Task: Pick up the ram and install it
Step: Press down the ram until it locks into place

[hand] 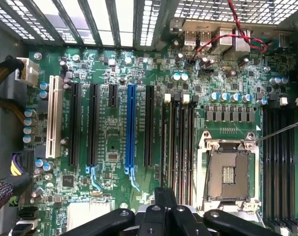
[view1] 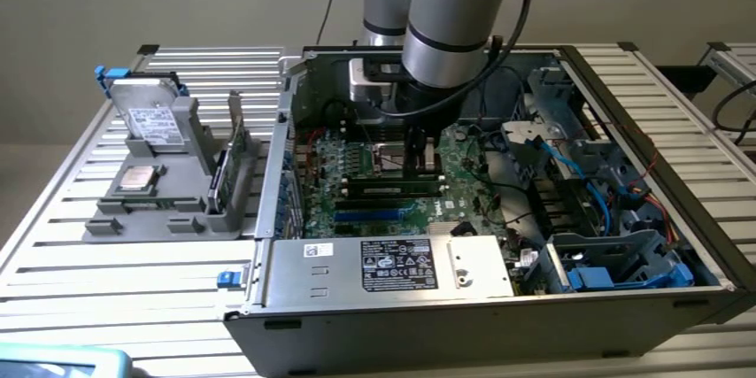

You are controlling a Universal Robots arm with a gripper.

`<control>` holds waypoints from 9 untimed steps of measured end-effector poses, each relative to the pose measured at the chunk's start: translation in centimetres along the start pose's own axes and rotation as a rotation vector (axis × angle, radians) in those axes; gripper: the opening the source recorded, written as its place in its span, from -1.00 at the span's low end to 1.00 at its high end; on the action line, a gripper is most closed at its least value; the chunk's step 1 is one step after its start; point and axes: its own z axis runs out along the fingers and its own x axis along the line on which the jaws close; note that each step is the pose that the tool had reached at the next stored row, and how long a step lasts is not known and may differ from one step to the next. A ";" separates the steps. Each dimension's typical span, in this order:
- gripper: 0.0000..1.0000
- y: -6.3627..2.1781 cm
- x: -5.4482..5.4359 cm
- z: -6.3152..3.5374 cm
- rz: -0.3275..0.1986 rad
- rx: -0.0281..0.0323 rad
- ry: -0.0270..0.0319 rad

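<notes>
Dark-green ram lies seated lengthwise in a slot on the motherboard, inside the open computer case, seen in the exterior view. It sits directly below the jaws, whose black tips hang just above the stick's upper edge; contact between them cannot be told. Jaws are closed together, with nothing visibly clamped between them.

Wrist view: black finger bodies of the jaws meet in a narrow pair, tips pointing at the bank of black memory slots beside the CPU socket. One stick stands edge-on in that bank, thin green strip just above the fingertips. Blue expansion slot and black expansion slots run parallel, away from the socket. White slot sits near the board's edge. Red and black wires loop over the rear ports.

Exterior view, rest of scene: grey robot arm reaches down into the case from above. Power supply with white label occupies the near side of the case. Blue cables trail through the drive bay area on the exterior view's right. Slatted metal counter carries a grey fixture on the exterior view's left, holding a hard drive tilted up and a CPU chip lying flat.
</notes>
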 end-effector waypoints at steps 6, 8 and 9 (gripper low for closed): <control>-0.79 1.52 -0.1 0.14 0.000 0.0040 0.0054; -0.79 1.99 -0.2 0.22 0.000 0.0054 0.0068; -0.79 2.21 -0.3 0.30 0.000 0.0063 0.0073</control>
